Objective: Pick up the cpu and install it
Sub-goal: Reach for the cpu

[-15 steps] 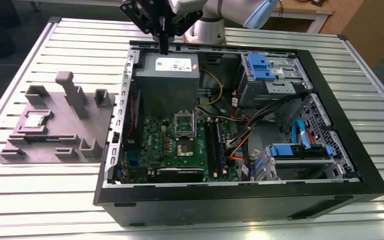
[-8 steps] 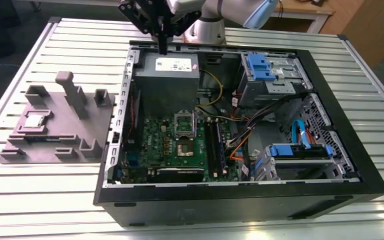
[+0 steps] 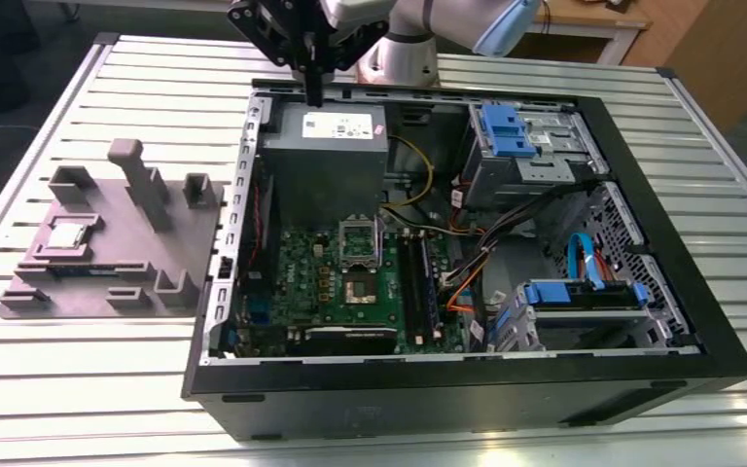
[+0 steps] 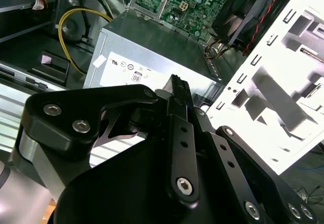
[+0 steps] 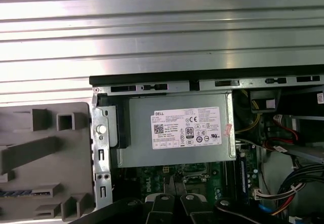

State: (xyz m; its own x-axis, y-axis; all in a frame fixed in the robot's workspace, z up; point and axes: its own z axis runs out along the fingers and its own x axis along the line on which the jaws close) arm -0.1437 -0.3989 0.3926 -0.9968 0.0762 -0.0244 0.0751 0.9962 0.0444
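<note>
One cpu (image 3: 69,234) lies nested in the grey tray (image 3: 108,251), staged for pickup, while the gripper (image 3: 311,97) hangs above the power supply (image 3: 326,161), jaws closed and empty.

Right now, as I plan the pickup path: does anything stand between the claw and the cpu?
Yes. The claw hangs over the power supply; the cpu lies in the grey tray at the exterior view's left. The case's side wall and the tray's tall post stand between them. Nothing covers the cpu.
</note>
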